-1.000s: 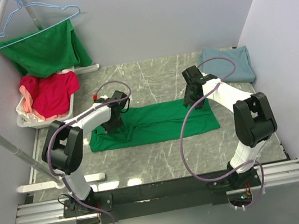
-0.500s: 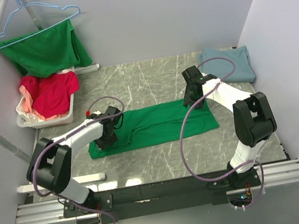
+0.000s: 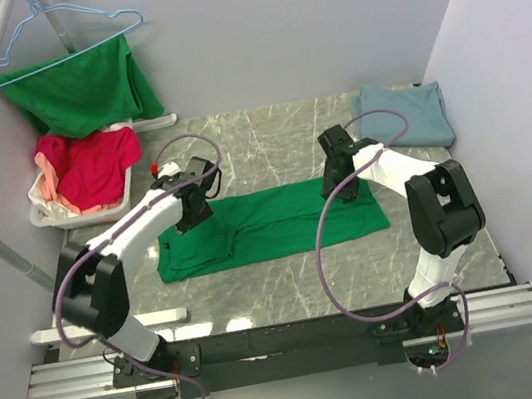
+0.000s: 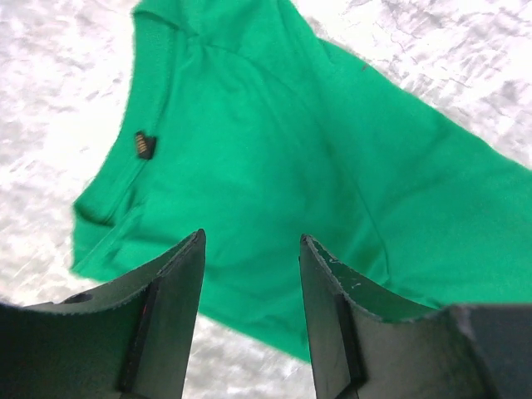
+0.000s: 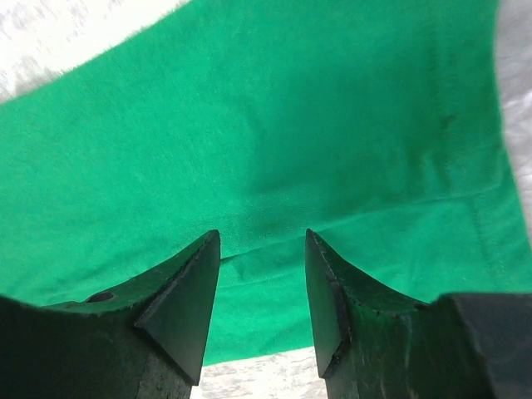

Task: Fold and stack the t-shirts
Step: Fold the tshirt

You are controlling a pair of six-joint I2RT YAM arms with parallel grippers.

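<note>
green t-shirt (image 3: 270, 221): lies flat on the marble tabletop (image 3: 268, 148), in the middle, folded lengthwise into a long band.
Long axis: runs left to right across the tabletop, slightly tilted, with the right end a little farther from the arm bases than the left end.
Which way it points: the collar end with its small dark neck label (image 4: 144, 145) is toward the left; the stitched hem (image 5: 490, 208) is toward the right.
Change since a second ago: the near-left corner of the band has slid outward toward the near left. The left arm dipped toward the near edge of the cloth and has come back up over its middle. The right arm has shifted slightly left, and the right end of the band has hardly moved.
left end effector (image 3: 193, 205): over the collar end. Its fingers are apart with nothing between them, and the green cloth is spread below and ahead.
right end effector (image 3: 336, 180): over the middle of the band near the hem end. Its fingers are apart with nothing clamped, and the cloth fills the view beneath.
blue-grey t-shirt (image 3: 405, 115): folded, at the far right corner, well apart from the green one.
red t-shirt (image 3: 89, 167): heaped in the white basket (image 3: 41, 217) at far left.
</note>
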